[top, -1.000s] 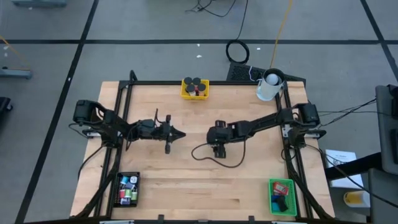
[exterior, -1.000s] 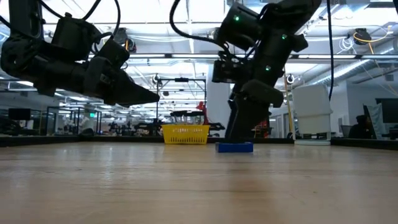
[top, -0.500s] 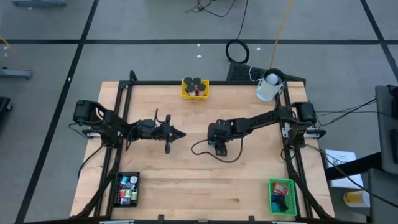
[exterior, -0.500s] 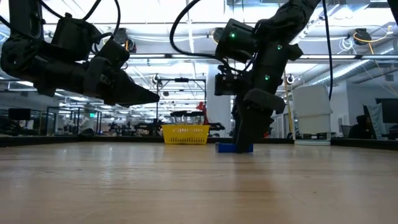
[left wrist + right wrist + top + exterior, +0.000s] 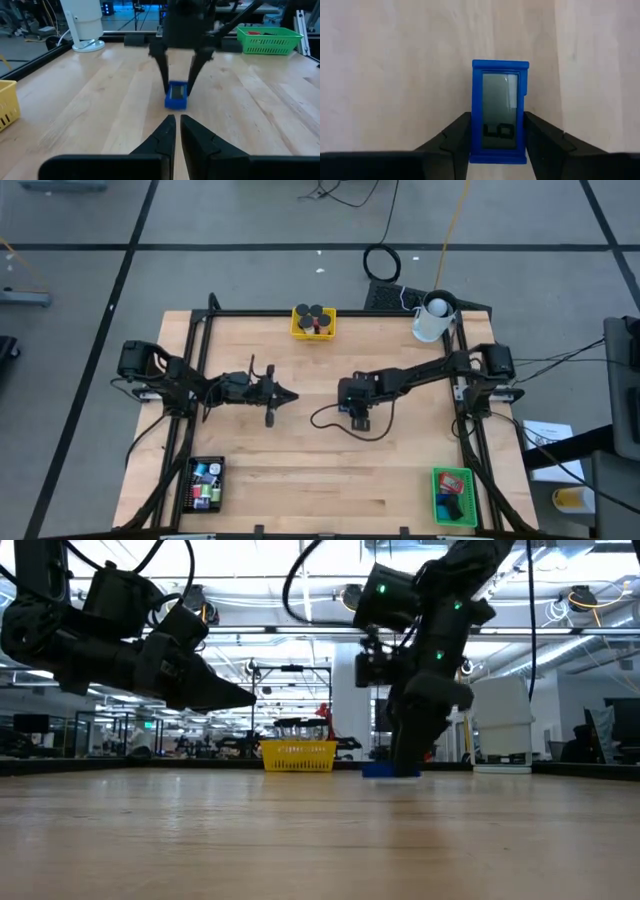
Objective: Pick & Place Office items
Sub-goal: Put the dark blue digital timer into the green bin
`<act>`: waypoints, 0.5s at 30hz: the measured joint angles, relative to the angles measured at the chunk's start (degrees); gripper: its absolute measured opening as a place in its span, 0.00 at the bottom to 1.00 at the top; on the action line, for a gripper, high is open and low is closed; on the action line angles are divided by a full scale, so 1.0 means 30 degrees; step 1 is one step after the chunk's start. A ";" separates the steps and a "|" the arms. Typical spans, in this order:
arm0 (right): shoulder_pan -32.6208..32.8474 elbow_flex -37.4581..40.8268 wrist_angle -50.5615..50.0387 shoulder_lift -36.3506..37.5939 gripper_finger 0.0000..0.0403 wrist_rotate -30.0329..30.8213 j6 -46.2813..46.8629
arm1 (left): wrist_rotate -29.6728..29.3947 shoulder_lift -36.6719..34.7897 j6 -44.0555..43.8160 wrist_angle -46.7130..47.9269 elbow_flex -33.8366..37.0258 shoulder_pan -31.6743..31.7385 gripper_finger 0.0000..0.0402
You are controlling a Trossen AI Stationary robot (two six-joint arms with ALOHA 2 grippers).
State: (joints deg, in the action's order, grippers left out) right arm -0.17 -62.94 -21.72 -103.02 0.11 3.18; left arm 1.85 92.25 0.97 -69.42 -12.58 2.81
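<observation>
Right wrist view: right tool (image 5: 497,135) fingers flank blue block (image 5: 499,111) at counter (image 5: 300,480) centre, apparently touching, just being lifted. Trays at 8, 5, 12 o'clock hold items. Left tool (image 5: 283,394) closed, empty.

I have the right arm reaching in from the right edge toward the middle of the high view, wrist bent down, its right gripper (image 5: 357,416) low at the tabletop with jaws pressed against both sides of a blue block (image 5: 499,110). My left gripper (image 5: 287,394) hangs left of centre, jaws closed, pointing right.
</observation>
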 joint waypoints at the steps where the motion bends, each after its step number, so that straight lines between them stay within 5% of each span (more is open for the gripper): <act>1: 0.0100 0.0000 -0.0291 0.0224 0.36 0.0017 0.0212 | -0.0007 0.0000 0.0000 0.0046 0.0000 0.0000 0.09; 8: 0.2122 -0.0015 -0.4370 0.2869 0.39 -0.0037 0.3414 | -0.0117 0.0000 0.0000 0.0149 0.0000 -0.0007 0.09; 15: 0.6637 -0.0020 -0.8678 0.6079 0.38 -0.0661 1.0620 | -0.0146 0.0000 -0.0056 0.0169 0.0000 -0.0001 0.09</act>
State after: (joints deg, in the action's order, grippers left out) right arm 19.74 -63.00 -47.76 -84.79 -1.87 35.04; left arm 1.41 92.25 0.80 -68.91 -12.58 2.81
